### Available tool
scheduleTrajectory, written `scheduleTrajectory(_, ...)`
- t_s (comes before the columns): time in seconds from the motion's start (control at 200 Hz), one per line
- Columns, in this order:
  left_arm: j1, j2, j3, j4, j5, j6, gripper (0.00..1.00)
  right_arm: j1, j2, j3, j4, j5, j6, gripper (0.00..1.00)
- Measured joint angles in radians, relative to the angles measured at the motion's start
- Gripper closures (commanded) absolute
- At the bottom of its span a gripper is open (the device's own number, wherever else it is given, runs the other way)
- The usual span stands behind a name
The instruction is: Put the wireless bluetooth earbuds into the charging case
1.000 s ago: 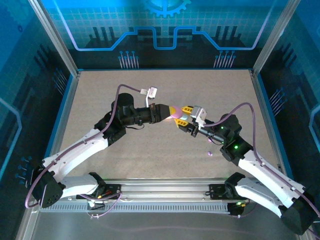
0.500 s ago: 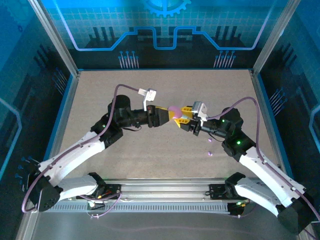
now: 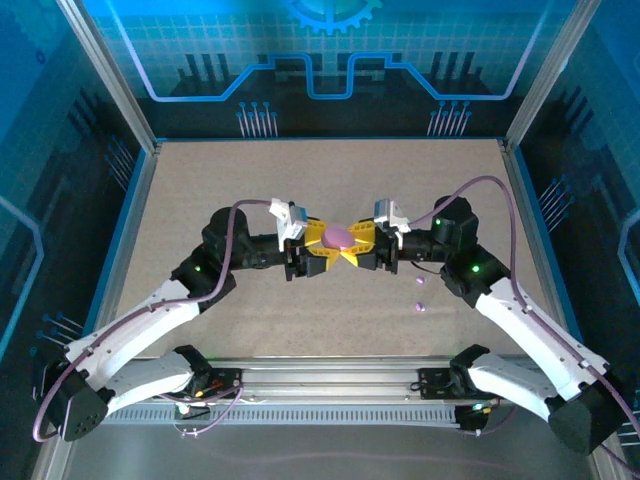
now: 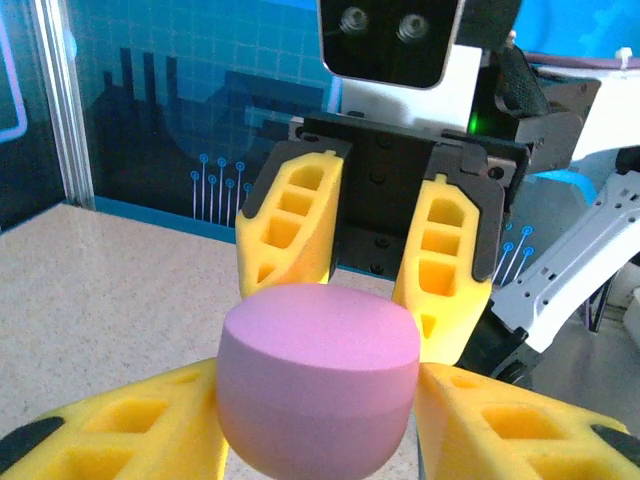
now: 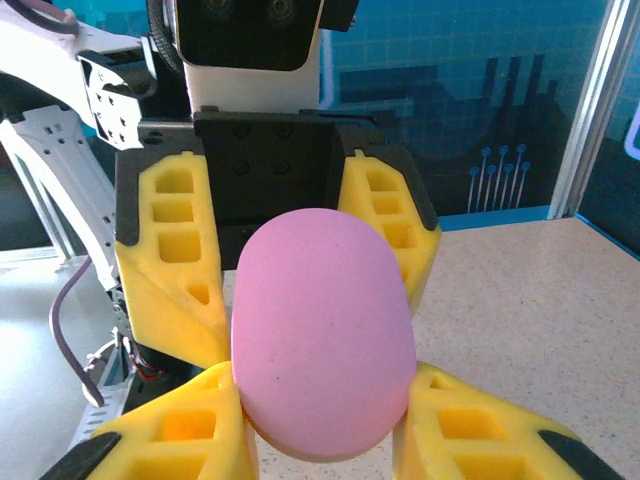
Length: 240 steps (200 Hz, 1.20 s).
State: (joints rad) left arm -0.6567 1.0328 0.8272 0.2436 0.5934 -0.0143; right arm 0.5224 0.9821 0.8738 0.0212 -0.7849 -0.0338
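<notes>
Nearest the arm bases, two tiny purple bead-like earbuds are lying loose on the speckled beige tabletop [image 3: 200, 180], on the right arm's side and well apart from both sets of jaws. Farther in, over the table's middle, the left gripper [image 3: 324, 243] and the right gripper [image 3: 357, 243] are meeting nose to nose, holding between them a smooth pink-purple pebble-shaped charging case [image 3: 340, 237]. In each wrist view the yellow cut-out fingers are pressing against the case's sides, so both appear to be clamping it. The case is looking closed, so the step in hand is probably opening it or passing it across. Next, one gripper needs to part the lid while the other is steadying the body, before anything reaches for the earbuds.
</notes>
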Motion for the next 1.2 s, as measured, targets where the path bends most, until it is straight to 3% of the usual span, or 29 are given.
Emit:
scheduleTrajectory(0.465, 0.003, 0.000, 0.000, 0.000, 0.032, 0.069, 0.64, -0.007, 0.006, 0.018, -0.028, -0.044, -0.011, 0.70)
scheduleTrajectory(0.675, 0.003, 0.001, 0.000, -0.010, 0.036, 0.069, 0.73, -0.007, 0.006, 0.019, -0.041, -0.043, -0.015, 0.64)
scheduleTrajectory(1.201, 0.003, 0.002, -0.024, -0.013, 0.059, 0.093, 0.73, -0.049, 0.038, 0.107, -0.164, -0.085, 0.077, 0.50)
